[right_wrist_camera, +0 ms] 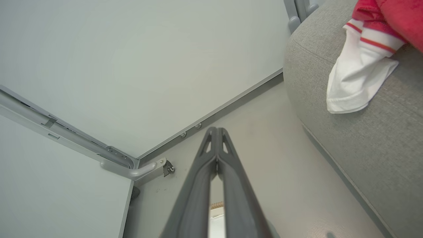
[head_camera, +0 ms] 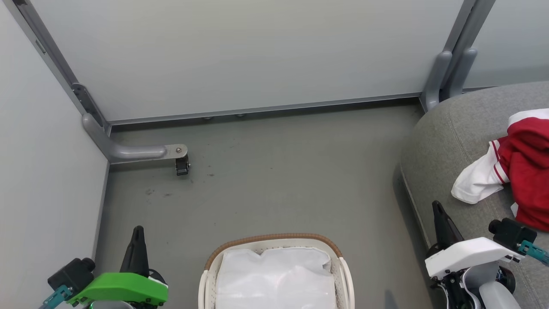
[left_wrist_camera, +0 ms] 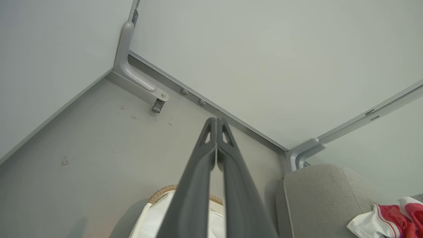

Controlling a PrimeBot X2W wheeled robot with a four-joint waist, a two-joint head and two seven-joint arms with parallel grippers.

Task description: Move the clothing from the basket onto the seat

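Note:
The red clothing (head_camera: 525, 171) with a white sleeve lies on the grey seat (head_camera: 446, 141) at the right; it shows too in the left wrist view (left_wrist_camera: 390, 218) and the right wrist view (right_wrist_camera: 360, 69). The cream basket (head_camera: 343, 274) with a brown rim stands on the floor at bottom centre, and only its white liner (head_camera: 274, 274) shows inside. My left gripper (head_camera: 138, 234) is shut and holds nothing, left of the basket. My right gripper (head_camera: 437, 210) is shut and holds nothing, at the seat's front edge. In the wrist views both pairs of fingertips (left_wrist_camera: 216, 122) (right_wrist_camera: 216, 131) are pressed together.
Pale partition walls close the space at the back and left. A grey metal foot with a small caster (head_camera: 182, 165) juts onto the floor at the left corner. Another grey post foot (head_camera: 437, 86) stands by the seat's back corner. Grey floor (head_camera: 279, 180) lies between basket and wall.

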